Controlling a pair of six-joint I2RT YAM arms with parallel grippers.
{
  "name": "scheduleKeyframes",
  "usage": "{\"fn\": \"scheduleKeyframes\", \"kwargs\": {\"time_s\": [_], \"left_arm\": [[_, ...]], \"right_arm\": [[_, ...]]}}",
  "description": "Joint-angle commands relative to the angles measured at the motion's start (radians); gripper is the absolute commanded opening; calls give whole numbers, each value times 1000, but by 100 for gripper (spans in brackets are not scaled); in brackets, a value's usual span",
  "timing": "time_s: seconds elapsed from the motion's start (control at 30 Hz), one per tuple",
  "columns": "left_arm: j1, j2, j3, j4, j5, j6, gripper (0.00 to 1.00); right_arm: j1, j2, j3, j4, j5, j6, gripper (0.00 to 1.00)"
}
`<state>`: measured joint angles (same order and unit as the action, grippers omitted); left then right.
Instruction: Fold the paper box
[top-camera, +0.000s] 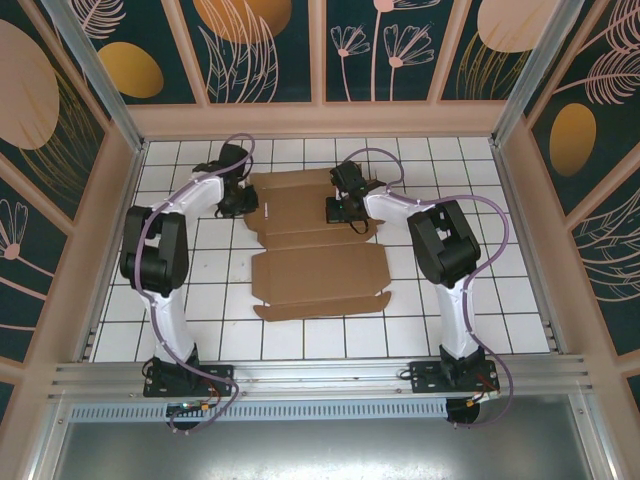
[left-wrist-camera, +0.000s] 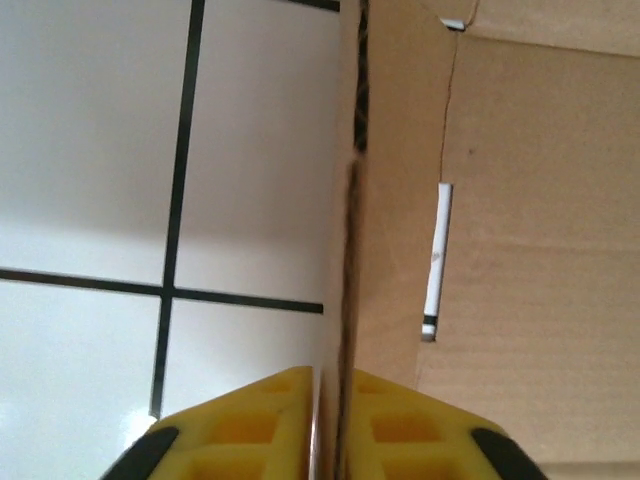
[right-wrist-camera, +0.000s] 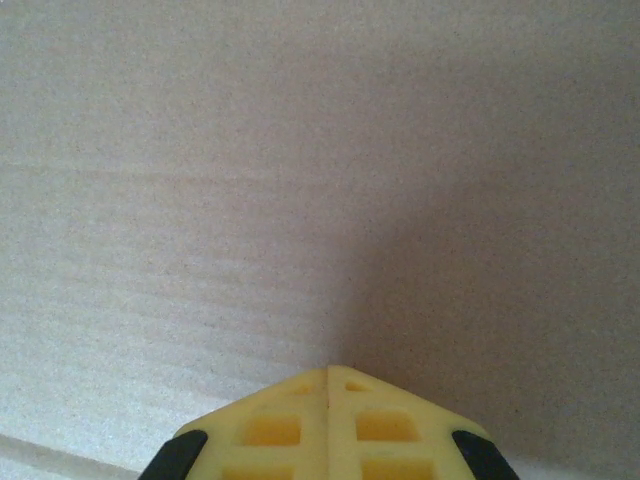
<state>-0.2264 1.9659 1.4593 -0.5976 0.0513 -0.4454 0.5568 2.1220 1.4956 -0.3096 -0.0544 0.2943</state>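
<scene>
The paper box (top-camera: 315, 280) lies as a brown cardboard sheet with flaps across the middle of the white tiled floor. My left gripper (top-camera: 240, 203) is at the sheet's far left edge. In the left wrist view its yellow fingers (left-wrist-camera: 270, 420) are shut on a thin cardboard edge that stands upright between them, with the paper box's panel (left-wrist-camera: 520, 200) to the right. My right gripper (top-camera: 338, 212) rests on the sheet's far panel. In the right wrist view its fingertips (right-wrist-camera: 329, 370) are shut together, tip down against the bare cardboard (right-wrist-camera: 300, 150), holding nothing.
White tiles with dark grout (top-camera: 210, 270) surround the sheet. Peach-framed walls (top-camera: 320, 118) close the back and both sides. A metal rail (top-camera: 320, 375) runs along the near edge by the arm bases. A narrow slot (left-wrist-camera: 437, 260) shows in the cardboard panel.
</scene>
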Motion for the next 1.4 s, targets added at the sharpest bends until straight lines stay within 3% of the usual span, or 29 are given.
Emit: {"fn": "scheduleKeyframes", "kwargs": {"time_s": [0.0,0.13,0.3,0.67,1.0,1.37], "left_arm": [[15,-69,-52,109,108,3,6],[44,-84,-91,124,99,2,0],[63,-78,-138,177,117,1,0],[58,28,-64,52,-133,10,0],[-120,222,180,-190,-549,3,0],[-185,329,268,-258,-611,-44,1]], "right_arm": [[-4,16,2,15,-11,-6,0],[-5,41,35,-25,0,-4,0],[-5,43,34,-34,5,1,0],[17,47,102,-126,82,-18,0],[51,19,117,-138,132,6,0],[23,-70,10,-35,90,99,0]]}}
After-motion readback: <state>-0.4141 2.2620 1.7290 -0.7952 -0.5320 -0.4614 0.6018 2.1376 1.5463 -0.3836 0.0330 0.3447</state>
